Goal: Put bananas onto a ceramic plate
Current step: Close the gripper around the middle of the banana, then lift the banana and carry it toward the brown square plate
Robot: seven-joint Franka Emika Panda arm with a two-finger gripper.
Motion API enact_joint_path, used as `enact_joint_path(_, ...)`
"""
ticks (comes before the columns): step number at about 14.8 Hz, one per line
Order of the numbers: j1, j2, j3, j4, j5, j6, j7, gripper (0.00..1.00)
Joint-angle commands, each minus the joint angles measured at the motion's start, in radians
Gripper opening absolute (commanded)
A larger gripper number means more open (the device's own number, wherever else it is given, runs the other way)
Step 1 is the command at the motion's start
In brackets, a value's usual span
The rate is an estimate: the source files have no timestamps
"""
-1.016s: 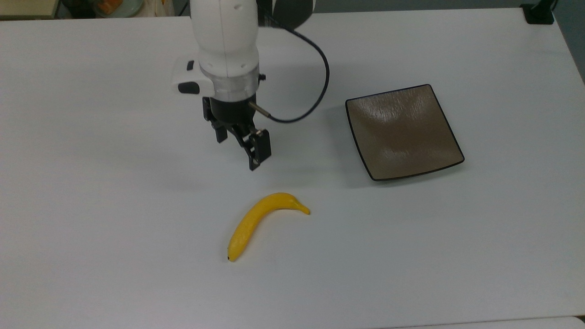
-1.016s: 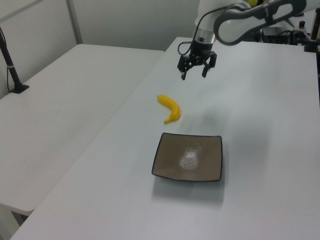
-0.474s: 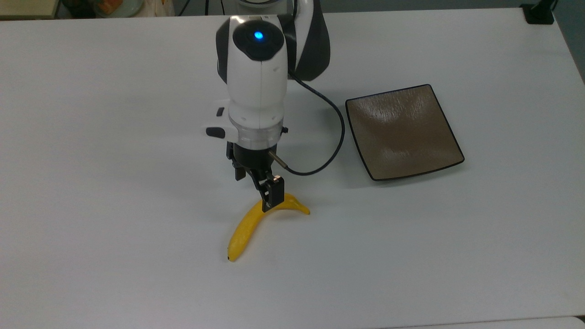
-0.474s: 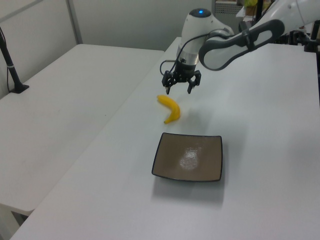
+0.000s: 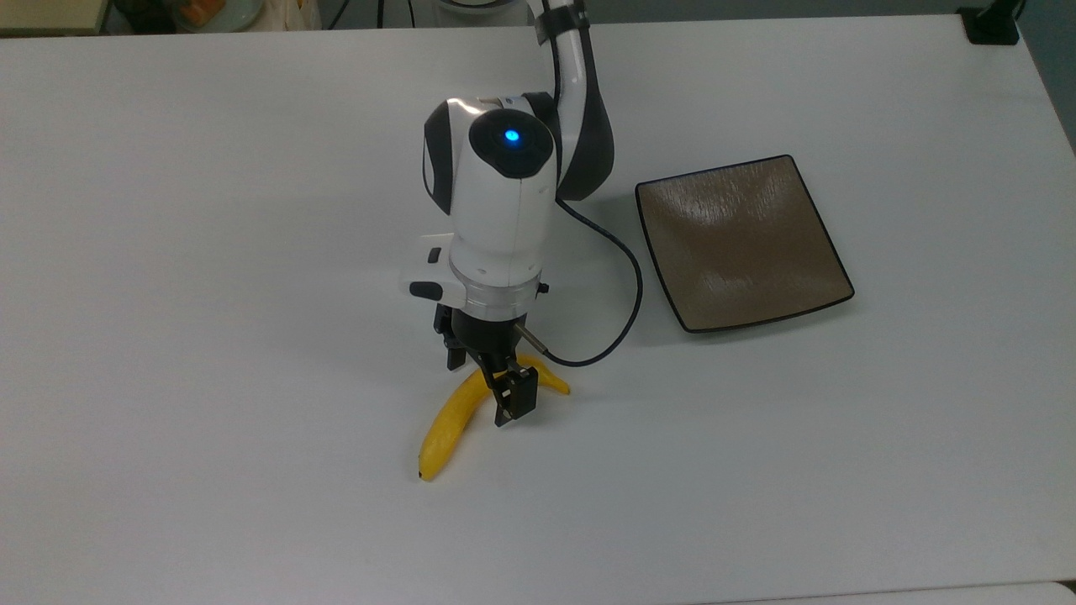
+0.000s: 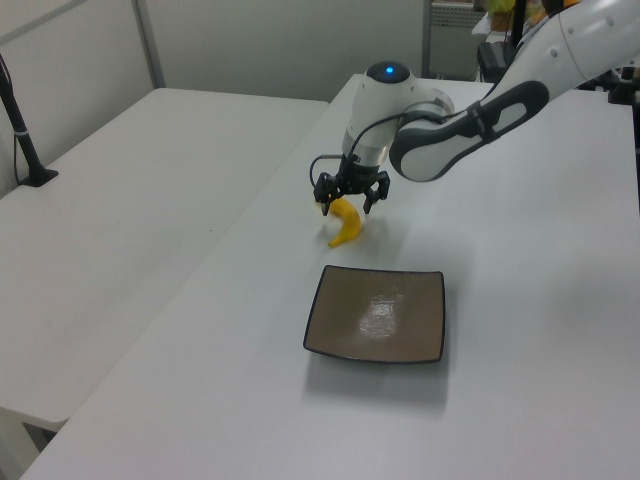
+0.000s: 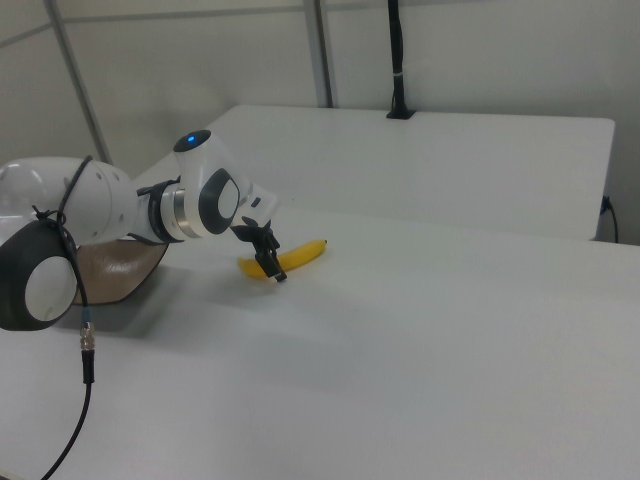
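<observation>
Gripper (image 5: 492, 388) low over my banana (image 5: 458, 416), fingers spread to either side of its curved upper part, not clamped. Banana lies on the table (image 5: 210, 252), well apart from the plate (image 5: 740, 244).

A white table (image 5: 210, 252) carries everything here, its top smooth and matte. Two things lie directly on it. A yellow banana (image 5: 445, 428) rests flat on the surface near the middle of the top view, curved, with its small dark tip toward the bottom of the top view. A square brown-grey plate (image 5: 744, 244) with a thin black rim sits flat on the table toward the top view's right, well apart from the banana. In the left view the plate (image 6: 375, 315) lies nearer the camera than the banana (image 6: 347, 228).
</observation>
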Motion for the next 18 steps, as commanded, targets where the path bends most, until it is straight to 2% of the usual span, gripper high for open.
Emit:
enact_joint_path(1, 0.008, 0.034, 0.007, 0.025, -0.048, 0.011, 0.037, 0.95)
enact_joint_path(2, 0.006, 0.036, 0.007, 0.025, -0.051, 0.013, 0.046, 0.57)
enact_joint_path(3, 0.003, 0.036, 0.007, 0.025, -0.054, 0.013, 0.06, 0.33)
enact_joint_path(10, -0.002, 0.021, 0.007, 0.026, -0.054, 0.002, 0.049, 0.31)
enact_joint_path(15, -0.028, -0.028, 0.013, 0.026, -0.052, -0.012, 0.026, 0.31)
enact_joint_path(18, -0.046, -0.085, 0.045, 0.017, -0.037, -0.133, -0.065, 0.31)
